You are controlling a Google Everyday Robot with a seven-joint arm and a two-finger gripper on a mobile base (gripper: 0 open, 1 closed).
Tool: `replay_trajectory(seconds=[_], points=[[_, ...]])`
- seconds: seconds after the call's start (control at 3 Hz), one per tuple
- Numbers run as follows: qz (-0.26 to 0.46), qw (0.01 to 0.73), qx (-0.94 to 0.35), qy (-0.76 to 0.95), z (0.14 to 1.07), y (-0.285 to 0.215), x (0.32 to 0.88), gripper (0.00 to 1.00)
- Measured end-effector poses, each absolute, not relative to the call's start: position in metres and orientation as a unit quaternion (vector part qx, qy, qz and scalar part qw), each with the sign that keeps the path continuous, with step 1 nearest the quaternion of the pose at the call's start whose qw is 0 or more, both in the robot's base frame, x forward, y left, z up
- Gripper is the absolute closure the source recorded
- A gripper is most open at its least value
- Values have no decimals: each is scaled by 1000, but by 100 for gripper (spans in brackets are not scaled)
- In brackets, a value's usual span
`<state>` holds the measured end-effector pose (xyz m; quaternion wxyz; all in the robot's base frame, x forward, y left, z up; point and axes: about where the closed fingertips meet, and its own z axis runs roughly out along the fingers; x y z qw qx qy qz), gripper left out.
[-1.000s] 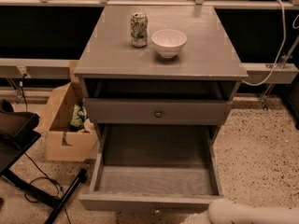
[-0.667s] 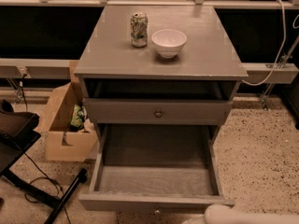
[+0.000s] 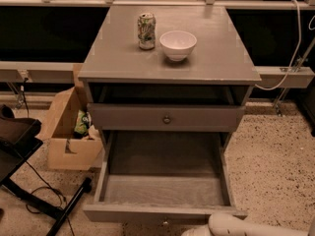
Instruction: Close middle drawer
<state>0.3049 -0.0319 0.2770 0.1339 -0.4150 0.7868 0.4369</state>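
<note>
The middle drawer (image 3: 162,190) is pulled far out of the grey cabinet (image 3: 170,63). Its long shallow box looks empty, and its front (image 3: 123,213) faces me near the bottom edge with a small knob (image 3: 166,222). The upper drawer (image 3: 166,117), with its own round knob, sits slightly out above it. The lowest drawer is hidden under the open one. My gripper (image 3: 199,231) is at the end of the white arm (image 3: 241,226), at the bottom edge just in front of the right half of the drawer front. It is mostly cut off by the frame.
A drink can (image 3: 146,31) and a white bowl (image 3: 177,44) stand on the cabinet top. An open cardboard box (image 3: 71,132) with items sits on the floor to the left. A dark chair base (image 3: 29,181) with cables is at lower left. Speckled floor (image 3: 275,166) lies to the right.
The white arm has sunk slightly lower toward the bottom edge. The drawers, can and bowl have not moved.
</note>
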Motion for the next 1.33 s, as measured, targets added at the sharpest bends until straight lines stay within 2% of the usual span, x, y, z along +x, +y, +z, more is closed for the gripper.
replay_trajectory(seconds=[0.33, 1.33], points=[[449, 142, -428, 771, 272, -20, 328, 100], [406, 187, -467, 763, 302, -14, 418, 100]])
